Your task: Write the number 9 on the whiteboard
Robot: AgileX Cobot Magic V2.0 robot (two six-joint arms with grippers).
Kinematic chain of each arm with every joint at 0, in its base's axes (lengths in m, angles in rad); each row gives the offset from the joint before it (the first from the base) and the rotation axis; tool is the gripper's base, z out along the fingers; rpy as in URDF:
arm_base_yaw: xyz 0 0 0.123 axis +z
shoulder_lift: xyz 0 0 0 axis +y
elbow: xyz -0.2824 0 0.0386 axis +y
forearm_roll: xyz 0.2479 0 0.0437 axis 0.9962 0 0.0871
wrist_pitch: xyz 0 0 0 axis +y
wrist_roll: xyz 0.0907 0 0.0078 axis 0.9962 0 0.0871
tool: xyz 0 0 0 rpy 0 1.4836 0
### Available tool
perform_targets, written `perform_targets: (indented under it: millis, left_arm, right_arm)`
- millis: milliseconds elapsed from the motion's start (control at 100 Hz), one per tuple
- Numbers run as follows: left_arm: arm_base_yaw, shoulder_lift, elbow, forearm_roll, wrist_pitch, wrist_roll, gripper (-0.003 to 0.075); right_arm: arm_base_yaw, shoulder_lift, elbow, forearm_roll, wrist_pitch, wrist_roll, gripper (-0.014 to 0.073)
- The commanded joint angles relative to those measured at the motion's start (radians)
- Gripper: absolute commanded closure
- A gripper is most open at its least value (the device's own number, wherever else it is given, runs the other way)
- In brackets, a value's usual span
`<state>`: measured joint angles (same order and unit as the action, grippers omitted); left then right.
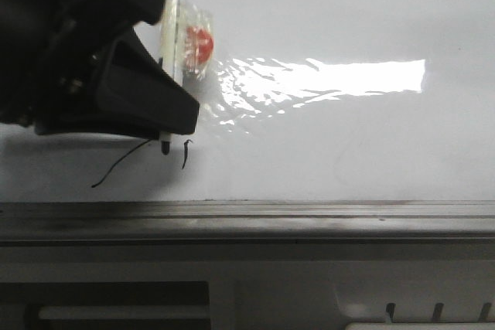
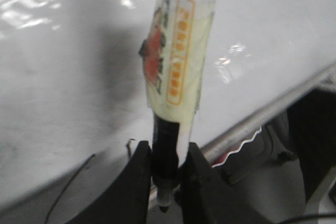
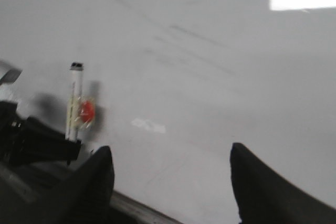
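Glossy white whiteboard (image 1: pixel 348 152) w/ glare fills the scene. Left gripper (image 2: pixel 167 182) clamps a light, stiff, slick plastic marker (image 2: pixel 178 61) near its tip, held off board beside thin black strokes (image 1: pixel 116 168); no finished 9 visible. Right gripper (image 3: pixel 170 182) wide, empty.

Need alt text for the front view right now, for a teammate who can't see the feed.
The left gripper holds a marker upright, tip in front of the whiteboard, beside a thin black stroke and a short curved mark. Glare streaks the board.
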<state>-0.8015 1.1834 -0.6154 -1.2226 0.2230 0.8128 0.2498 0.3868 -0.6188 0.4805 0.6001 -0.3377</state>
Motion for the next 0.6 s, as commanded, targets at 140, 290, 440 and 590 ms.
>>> perform_targets:
  millis: [140,290,440,590]
  left_arm:
    - [0.004,-0.167,0.022,-0.193,0.198,0.587,0.0739]
    - [0.004,-0.165,0.031,-0.252,0.308,0.691,0.074]
    - [0.004,-0.145,0.033,-0.252,0.364,0.7,0.074]
    - [0.004,-0.143,0.033,-0.254,0.393,0.716,0.074]
  right_arm:
    - [0.187,0.222,-0.116,0.37,0.112,-0.473,0.0186]
    - [0.286,0.351,-0.116,0.474,0.105,-0.671,0.0185]
    - [0.318,0.448,-0.116,0.608,0.048,-0.813,0.0185]
    - [0.318,0.529,-0.116,0.867,0.021,-1.024,0.0185]
